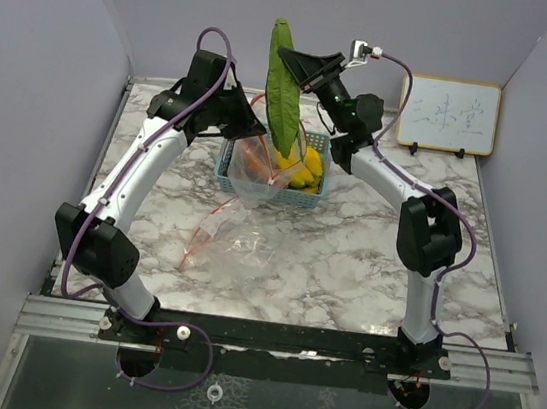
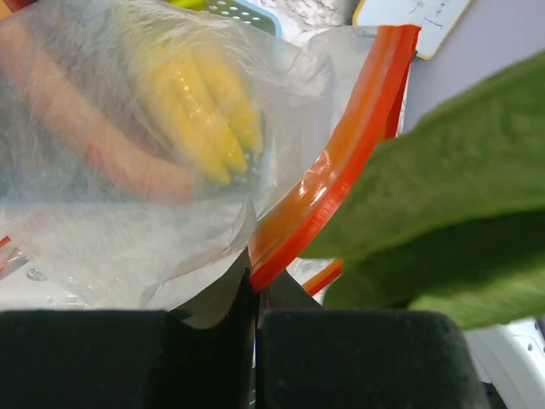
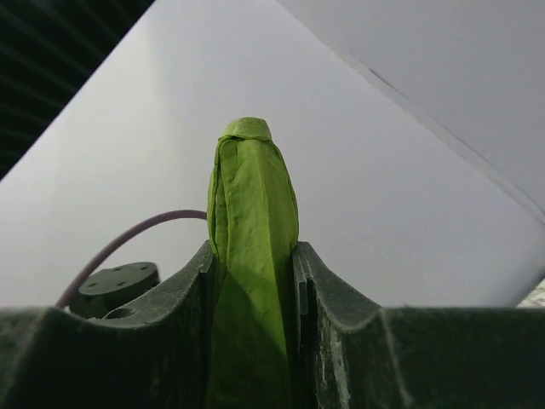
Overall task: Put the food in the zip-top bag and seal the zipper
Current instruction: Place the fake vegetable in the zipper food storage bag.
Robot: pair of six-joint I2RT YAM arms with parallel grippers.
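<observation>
A long green leafy vegetable point(image 1: 282, 90) stands nearly upright over the basket, and my right gripper point(image 1: 298, 63) is shut on it near its upper part. In the right wrist view the leaf point(image 3: 253, 196) fills the gap between the fingers point(image 3: 336, 290). Its lower end dips into the mouth of the clear zip-top bag point(image 1: 256, 187). My left gripper point(image 1: 251, 119) holds the bag up, shut on its rim next to the orange zipper point(image 2: 341, 170). Yellow bananas point(image 2: 204, 102) and an orange carrot point(image 2: 94, 145) show through the bag film; they lie in the basket.
The blue mesh basket point(image 1: 306, 202) sits at the middle back of the marble table, under the bag's mouth. Another zip-top bag lies on the table point(image 1: 223, 243). A small whiteboard point(image 1: 454, 115) leans at the back right. Grey walls close in both sides.
</observation>
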